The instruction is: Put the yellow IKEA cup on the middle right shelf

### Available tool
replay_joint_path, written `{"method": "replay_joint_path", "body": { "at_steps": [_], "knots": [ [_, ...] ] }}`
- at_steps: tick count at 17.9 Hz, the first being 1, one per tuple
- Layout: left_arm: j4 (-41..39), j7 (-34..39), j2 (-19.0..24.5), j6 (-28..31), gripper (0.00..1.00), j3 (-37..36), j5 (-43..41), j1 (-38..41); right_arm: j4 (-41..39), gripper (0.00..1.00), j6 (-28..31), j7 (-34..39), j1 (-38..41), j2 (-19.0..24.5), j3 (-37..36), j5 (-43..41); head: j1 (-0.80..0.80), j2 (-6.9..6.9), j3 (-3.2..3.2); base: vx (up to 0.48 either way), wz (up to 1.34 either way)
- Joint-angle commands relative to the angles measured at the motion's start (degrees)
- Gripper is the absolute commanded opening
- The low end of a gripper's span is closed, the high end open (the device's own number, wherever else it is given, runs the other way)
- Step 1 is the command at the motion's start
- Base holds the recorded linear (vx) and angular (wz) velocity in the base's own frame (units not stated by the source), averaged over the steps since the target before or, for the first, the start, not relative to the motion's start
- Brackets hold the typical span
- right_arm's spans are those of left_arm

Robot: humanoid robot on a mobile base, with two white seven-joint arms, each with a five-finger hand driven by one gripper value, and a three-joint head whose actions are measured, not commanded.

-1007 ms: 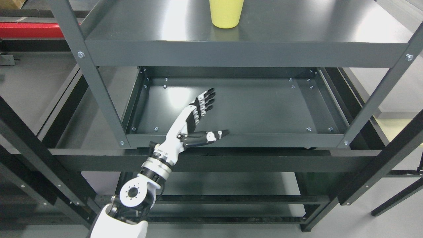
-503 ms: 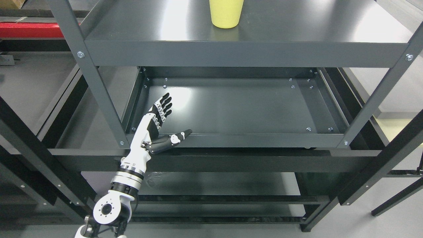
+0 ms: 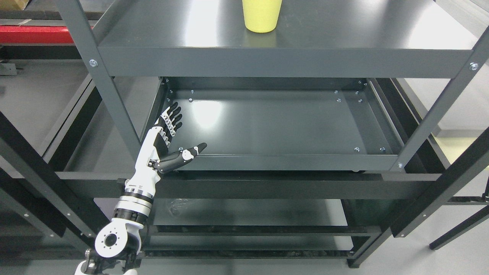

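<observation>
Head view: yellow cup stands upright on the upper shelf of the dark grey metal rack, near the top edge of the picture and a bit left of the shelf's middle; its rim is cut off by the frame. Nothing touches it. Left hand comes up from the lower left on a white and black arm, sitting at the front left corner of the lower tray shelf, right by the rack's front left post. Fingers straight and spread apart, pointing up and away, thumb stuck out to the right over the tray's front lip; palm holds nothing. Hand is well below and left of the cup, well apart from it. Tray shelf has raised edges and small screws near its corners, with a bright glare patch near the fingers. Another dark shelf shows lower down under the front crossbar. Grey floor to the right, a red bar at the upper left behind the rack. Right arm doesn't show.
</observation>
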Motion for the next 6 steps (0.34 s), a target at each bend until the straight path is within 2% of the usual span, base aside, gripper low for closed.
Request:
{"method": "replay_joint_path", "body": {
  "at_steps": [1, 6],
  "knots": [
    [-0.82, 0.05, 1.0, 0.03, 0.98, 1.09, -0.08, 0.01, 0.0, 0.99, 0.05, -0.03, 0.79, -1.0, 0.97, -1.41, 0.0, 0.0, 0.0, 0.0, 0.0],
    [-0.82, 0.05, 1.0, 1.17, 0.98, 1.35, -0.08, 0.01, 0.0, 0.99, 0.05, -0.03, 0.79, -1.0, 0.97, -1.41, 0.0, 0.0, 0.0, 0.0, 0.0]
  ]
}}
